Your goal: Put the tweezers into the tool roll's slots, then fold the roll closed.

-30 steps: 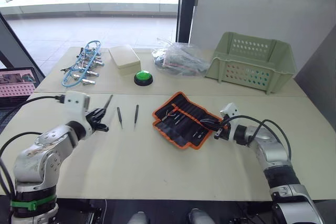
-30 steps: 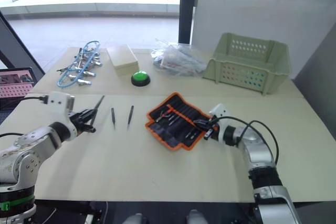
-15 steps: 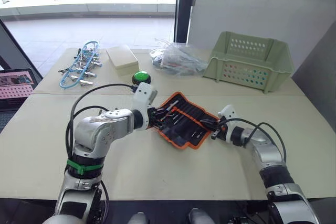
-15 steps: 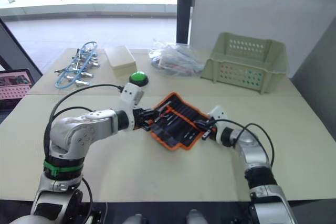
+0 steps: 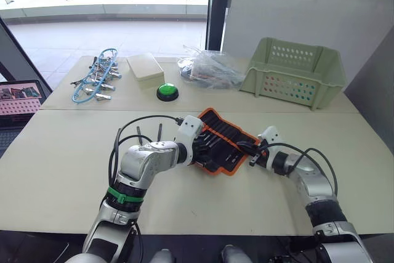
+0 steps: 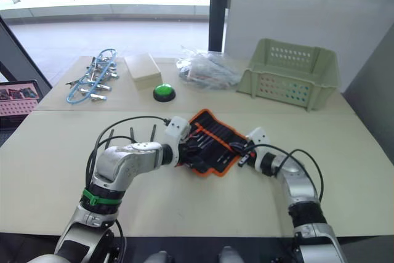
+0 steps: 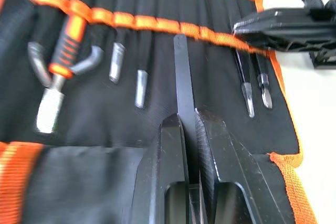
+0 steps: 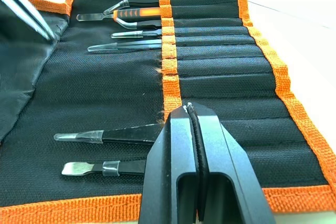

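Note:
The tool roll lies open on the table, black with orange edging. My left gripper is shut on one black tweezers, hovering over the roll's left half; the tip points at the orange band across the slots. Several tools sit in slots, among them an orange-handled one. My right gripper is shut, its tips resting on the orange band at the roll's right side. Three more tweezers lie on the table left of the roll.
A green plastic basket stands at the back right. A crumpled plastic bag, a green button, a beige box and clips with blue cables line the far side. A screen sits at the left edge.
My left arm swung from the table's left side, carrying the tweezers, to above the roll's slots. The right gripper stayed on the roll's right side.

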